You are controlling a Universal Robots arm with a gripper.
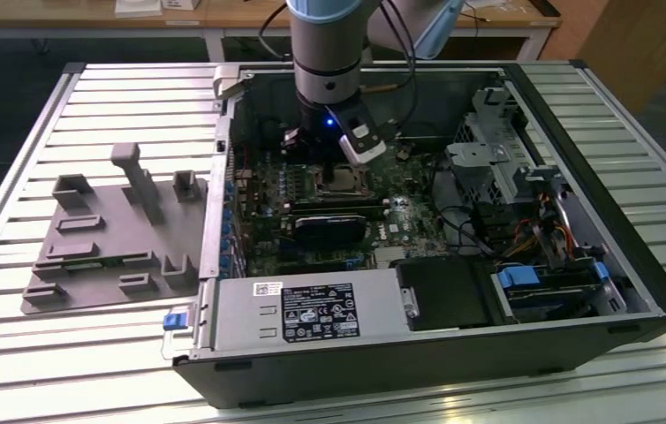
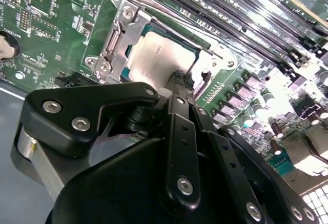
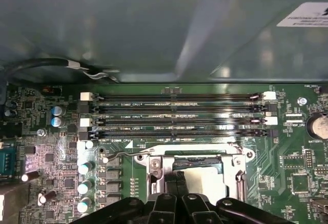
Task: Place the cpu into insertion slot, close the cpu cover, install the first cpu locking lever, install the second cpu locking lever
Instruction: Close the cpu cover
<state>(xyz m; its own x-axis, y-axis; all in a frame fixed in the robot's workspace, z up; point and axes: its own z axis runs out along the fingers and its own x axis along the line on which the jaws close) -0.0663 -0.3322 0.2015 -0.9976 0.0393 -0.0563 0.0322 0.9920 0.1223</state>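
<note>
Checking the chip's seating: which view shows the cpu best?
The second wrist view: the cpu shows large, its silvery top plain. The first wrist view shows part of it; the exterior view, a tiny patch.

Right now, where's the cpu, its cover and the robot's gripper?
cpu (image 2: 161, 55), second wrist view, middle of silvery top.
cpu cover (image 2: 122, 32), second wrist view, metal side bar.
gripper (image 2: 179, 80), second wrist view, between its fingertips.

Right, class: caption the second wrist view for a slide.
Shut tool at the edge of the cpu, framed by the cpu cover.
</note>
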